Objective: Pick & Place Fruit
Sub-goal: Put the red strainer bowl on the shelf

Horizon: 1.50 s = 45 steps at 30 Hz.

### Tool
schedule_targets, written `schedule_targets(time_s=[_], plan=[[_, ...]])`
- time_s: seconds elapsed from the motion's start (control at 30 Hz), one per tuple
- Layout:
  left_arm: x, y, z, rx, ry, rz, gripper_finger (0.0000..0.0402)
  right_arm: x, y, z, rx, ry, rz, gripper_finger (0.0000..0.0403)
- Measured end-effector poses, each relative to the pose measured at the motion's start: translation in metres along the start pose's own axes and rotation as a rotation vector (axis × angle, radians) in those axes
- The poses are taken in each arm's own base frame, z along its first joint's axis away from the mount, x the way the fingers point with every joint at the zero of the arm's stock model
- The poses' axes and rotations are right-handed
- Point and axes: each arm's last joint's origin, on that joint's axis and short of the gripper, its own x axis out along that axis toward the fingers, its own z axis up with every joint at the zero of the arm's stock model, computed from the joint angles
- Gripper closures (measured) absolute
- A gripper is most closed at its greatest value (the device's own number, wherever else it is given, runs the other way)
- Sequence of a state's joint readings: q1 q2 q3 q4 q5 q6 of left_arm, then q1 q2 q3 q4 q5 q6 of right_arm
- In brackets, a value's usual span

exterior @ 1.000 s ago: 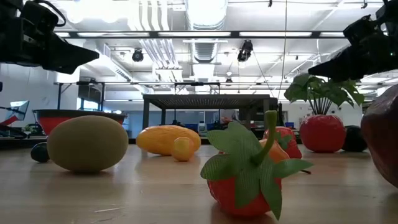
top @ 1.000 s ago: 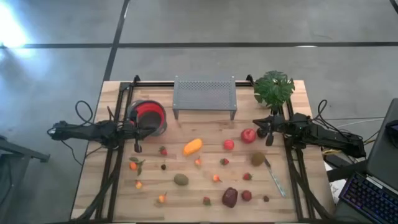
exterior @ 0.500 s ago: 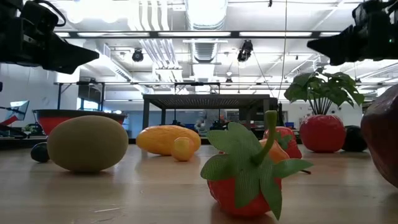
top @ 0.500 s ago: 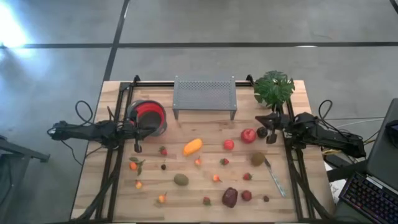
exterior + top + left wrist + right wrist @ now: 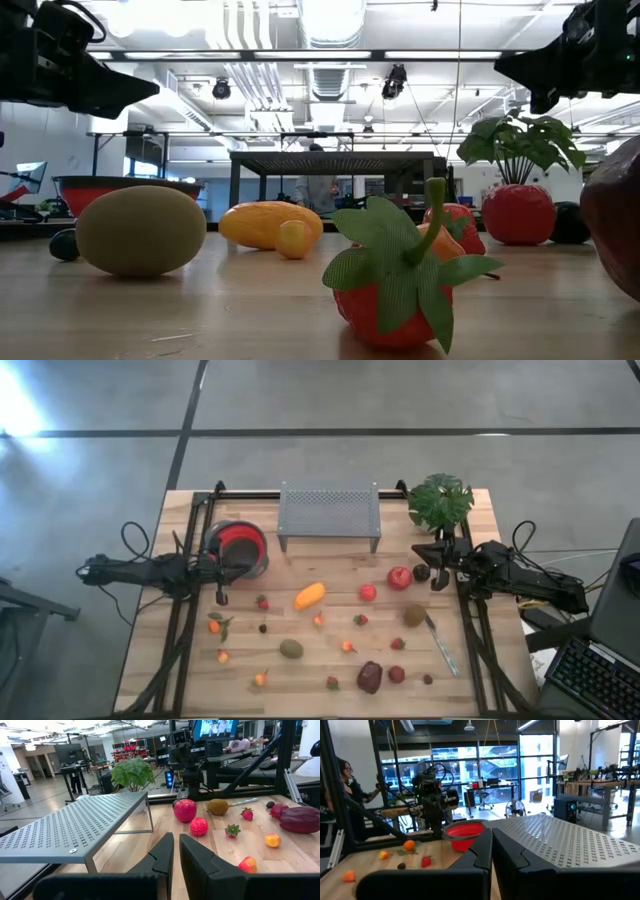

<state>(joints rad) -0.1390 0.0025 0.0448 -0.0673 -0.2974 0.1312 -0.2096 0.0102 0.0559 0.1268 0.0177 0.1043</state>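
Toy fruits lie scattered on the wooden table: a red apple (image 5: 399,577), an elongated orange fruit (image 5: 310,596), two kiwis (image 5: 291,649) (image 5: 414,615), a dark maroon fruit (image 5: 369,677), and several small berries. My left gripper (image 5: 233,568) (image 5: 176,854) hovers shut next to the red-lined bowl (image 5: 240,545), touching nothing. My right gripper (image 5: 422,557) (image 5: 491,851) hangs shut above the table just right of the red apple, over a small dark fruit (image 5: 421,572). In the low view, both grippers (image 5: 140,90) (image 5: 505,68) are well above the fruits.
A grey perforated metal rack (image 5: 329,512) stands at the far middle of the table, with a green potted plant (image 5: 440,502) at the far right corner. A slim metal utensil (image 5: 442,645) lies near the right kiwi. People move in the room behind the table.
My right gripper has risen higher above the table, staying shut. The fruits have not moved.
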Motion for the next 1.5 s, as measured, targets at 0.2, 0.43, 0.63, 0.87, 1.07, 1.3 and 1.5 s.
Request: schedule_targets(time_s=[0.2,0.43,0.63,0.87,1.07,1.3,1.5], plan=[[0.000,0.000,0.000,0.000,0.000,0.000,0.0364,0.000,0.000,-0.004,0.000,0.044,0.010,0.0394],[0.000,0.000,0.000,0.000,0.000,0.000,0.0364,0.004,0.003,0.008,0.021,0.071,0.046,0.0394],[0.000,0.000,0.000,0.000,0.000,0.000,0.0364,0.020,0.004,0.021,0.020,0.189,0.032,0.0394],[0.000,0.000,0.000,0.000,0.000,0.000,0.0364,0.048,0.006,0.030,-0.004,0.348,0.018,0.0394],[0.000,0.000,0.003,0.036,-0.044,0.009,0.0364,0.066,0.007,0.037,-0.019,0.434,0.013,0.0394],[-0.002,0.003,0.019,-0.090,-0.206,0.031,0.0364,0.075,0.007,0.034,-0.048,0.471,0.016,0.0394],[-0.004,0.005,0.027,-0.134,-0.284,0.037,0.0364,0.074,0.006,0.033,-0.051,0.477,0.015,0.0394]])
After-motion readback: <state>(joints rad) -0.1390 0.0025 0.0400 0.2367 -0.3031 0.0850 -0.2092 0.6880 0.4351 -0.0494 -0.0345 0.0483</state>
